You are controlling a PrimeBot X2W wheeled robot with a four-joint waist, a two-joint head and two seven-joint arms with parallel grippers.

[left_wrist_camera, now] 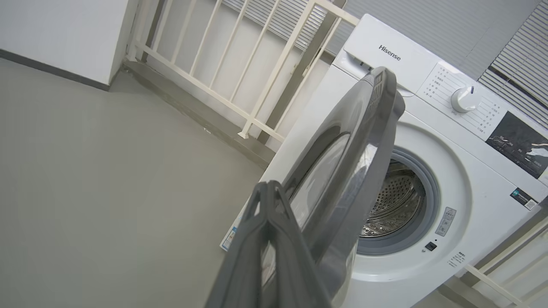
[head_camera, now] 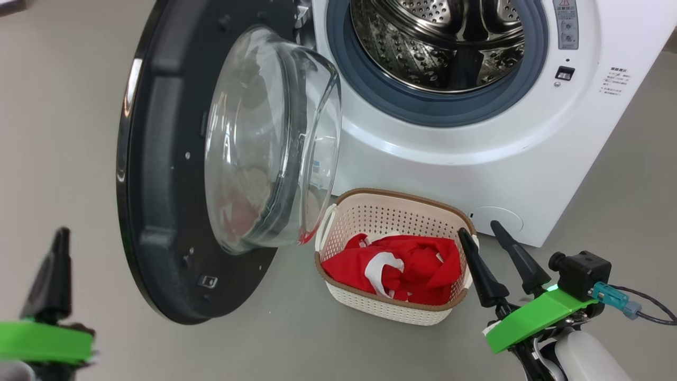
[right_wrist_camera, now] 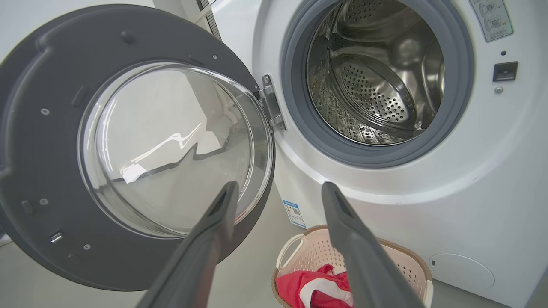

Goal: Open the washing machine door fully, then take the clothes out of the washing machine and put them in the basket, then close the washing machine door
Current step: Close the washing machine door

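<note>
Clothes are lying bunched inside the basket, which is sitting on the floor just in front of the washing machine. The washing machine door is standing wide open at the left. The right gripper is hovering beside the basket's right end, fingers spread apart, gripping nothing. The left gripper is hanging at the lower left, fingers pressed together, empty.

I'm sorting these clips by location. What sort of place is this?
Probably a laundry corner, perhaps a balcony or utility area: a front-loading washing machine stands on a bare grey floor, a white railing runs beside it, and a basket of red clothes sits in front.
</note>
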